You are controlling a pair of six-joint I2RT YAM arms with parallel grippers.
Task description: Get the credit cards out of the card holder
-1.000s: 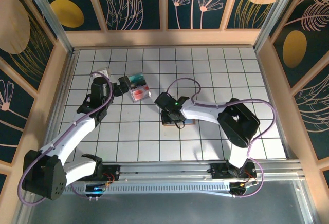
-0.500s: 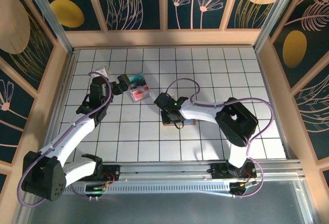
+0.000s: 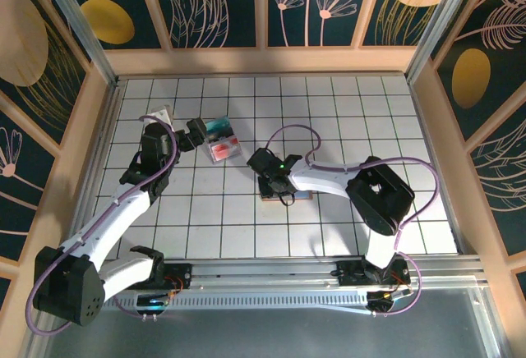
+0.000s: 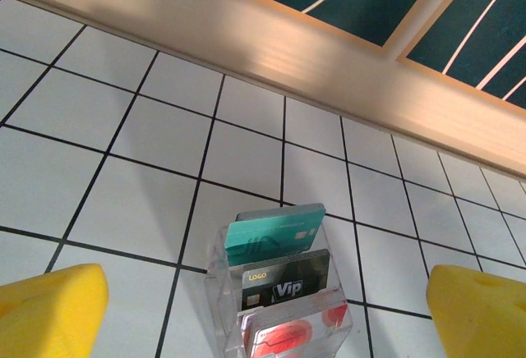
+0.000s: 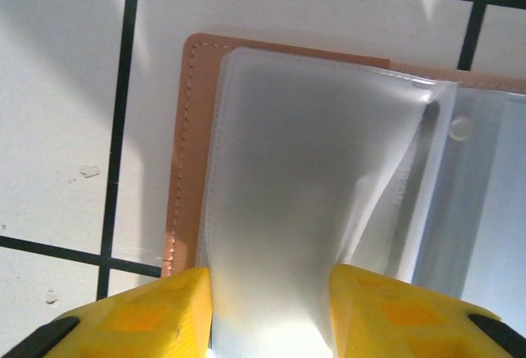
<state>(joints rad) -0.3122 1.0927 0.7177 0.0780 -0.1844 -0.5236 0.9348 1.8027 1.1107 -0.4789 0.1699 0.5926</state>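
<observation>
The salmon-tan card holder (image 5: 185, 144) lies open on the tiled table, below the right wrist (image 3: 289, 196). A frosted plastic sleeve (image 5: 304, 177) of it bulges up between my right gripper's (image 5: 271, 313) yellow fingers (image 5: 140, 317), which are shut on it from both sides. Whether a card sits inside that sleeve I cannot tell. My left gripper (image 4: 265, 313) stands wide open, higher than a clear stand (image 4: 220, 292) holding a teal card (image 4: 275, 233), a black VIP card (image 4: 288, 280) and a red card (image 4: 292, 337).
The clear stand (image 3: 222, 140) sits left of centre, just right of the left gripper (image 3: 197, 135). A small pale flat object (image 3: 161, 117) lies by the left arm's wrist. A wooden wall (image 4: 271, 54) borders the table behind the stand.
My right gripper's fingers have drawn in onto the plastic sleeve. The left arm has hardly moved and stays wide open.
</observation>
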